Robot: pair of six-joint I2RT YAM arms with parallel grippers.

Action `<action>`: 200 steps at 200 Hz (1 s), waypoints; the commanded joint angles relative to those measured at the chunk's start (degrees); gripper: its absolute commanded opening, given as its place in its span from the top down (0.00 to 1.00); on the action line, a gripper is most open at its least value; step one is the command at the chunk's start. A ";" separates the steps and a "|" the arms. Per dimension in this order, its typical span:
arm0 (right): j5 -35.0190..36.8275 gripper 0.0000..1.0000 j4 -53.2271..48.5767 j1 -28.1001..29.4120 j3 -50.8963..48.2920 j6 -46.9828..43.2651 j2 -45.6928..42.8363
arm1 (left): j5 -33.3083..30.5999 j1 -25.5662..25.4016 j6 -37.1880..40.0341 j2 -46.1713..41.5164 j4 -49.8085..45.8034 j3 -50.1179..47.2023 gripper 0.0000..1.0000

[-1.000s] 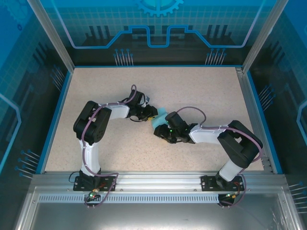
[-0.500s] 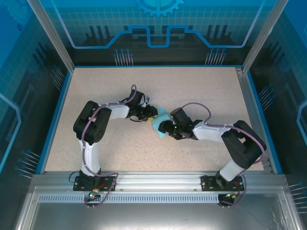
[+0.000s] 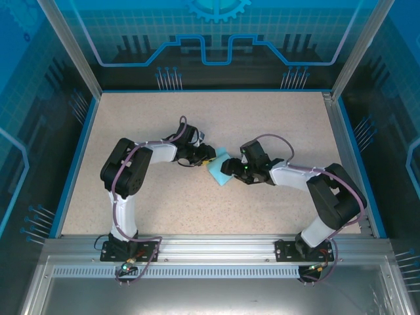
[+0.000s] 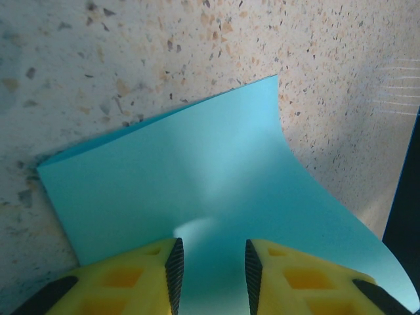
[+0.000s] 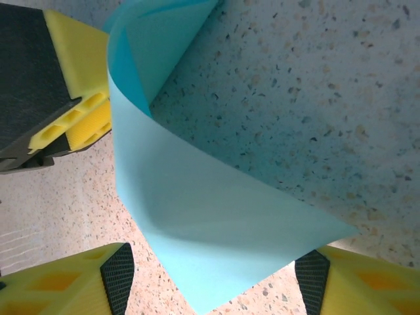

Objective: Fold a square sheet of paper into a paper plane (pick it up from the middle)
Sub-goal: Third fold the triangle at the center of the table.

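- Right arm has swung its wrist farther from me; right fingers gape wide, a curled corner of the sheet between them, unheld.
- Left fingers nearly closed over the sheet, mid-desk; I can't tell if they grip.
- Light, floppy, easily creased, I'd judge: pinch an edge gently.

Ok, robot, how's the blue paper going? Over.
Left gripper over the paper, jaws narrowly apart. Right gripper open around its curled edge. Nothing blocking.

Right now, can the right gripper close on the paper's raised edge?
Probably yes. The right gripper is open, with the curled sheet of paper between its fingers and nothing blocking. The left gripper sits at the paper's other end.
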 commanded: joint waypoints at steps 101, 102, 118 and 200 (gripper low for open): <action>-13.52 0.30 4.27 -6.36 -0.24 -6.37 2.02 | -2.73 0.22 0.32 0.67 -6.31 -1.86 0.65; -13.52 0.30 4.24 -6.43 -0.24 -6.40 2.03 | -2.71 0.22 0.35 0.67 -6.30 -1.85 0.65; -13.50 0.30 4.32 -7.66 -0.93 -6.69 2.04 | -2.68 0.23 0.45 0.58 -6.44 -1.80 0.65; -20.24 0.32 5.82 -9.95 -1.01 -9.29 3.11 | -2.73 0.22 0.34 0.67 -6.47 -1.66 0.65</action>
